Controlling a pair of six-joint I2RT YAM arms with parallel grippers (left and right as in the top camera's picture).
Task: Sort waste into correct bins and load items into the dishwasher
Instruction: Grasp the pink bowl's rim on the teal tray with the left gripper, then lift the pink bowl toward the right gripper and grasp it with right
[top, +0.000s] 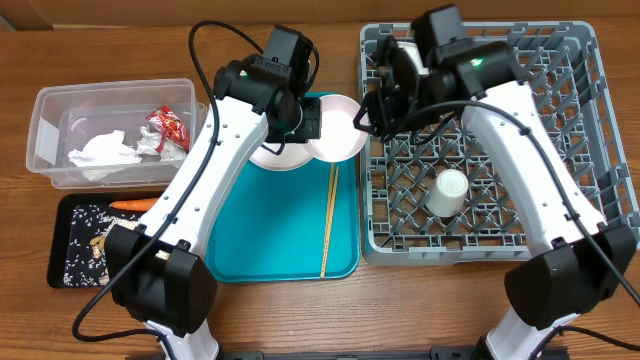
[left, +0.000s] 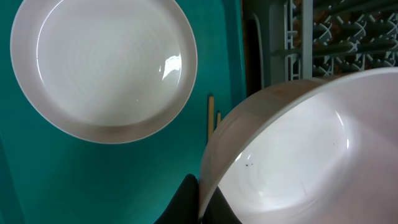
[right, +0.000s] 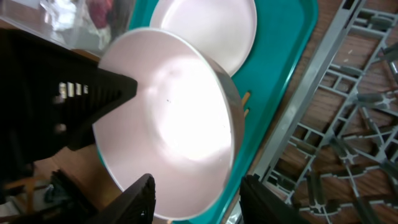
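My left gripper (top: 318, 122) is shut on the rim of a white bowl (top: 338, 130) and holds it tilted over the teal tray's right edge; its jaws (left: 202, 202) pinch the bowl (left: 298, 155). My right gripper (top: 376, 108) is open, and its fingers (right: 198, 182) are closing on the bowl's rim. The plate (top: 272, 155) lies on the teal tray, and the chopsticks (top: 328, 215) lie beside it. The cup (top: 448, 192) stands in the grey rack (top: 590, 150). The wrapper (top: 168, 128) and tissue (top: 103, 152) are in the clear tub (top: 45, 140). The carrot (top: 128, 204), rice and scraps are on the black tray (top: 60, 250).
The teal tray (top: 270, 240) lies between the bins and the rack. The plate (left: 102, 62) and the chopstick tips (left: 211, 112) show in the left wrist view. The rack's wall (right: 323, 81) is right beside the bowl.
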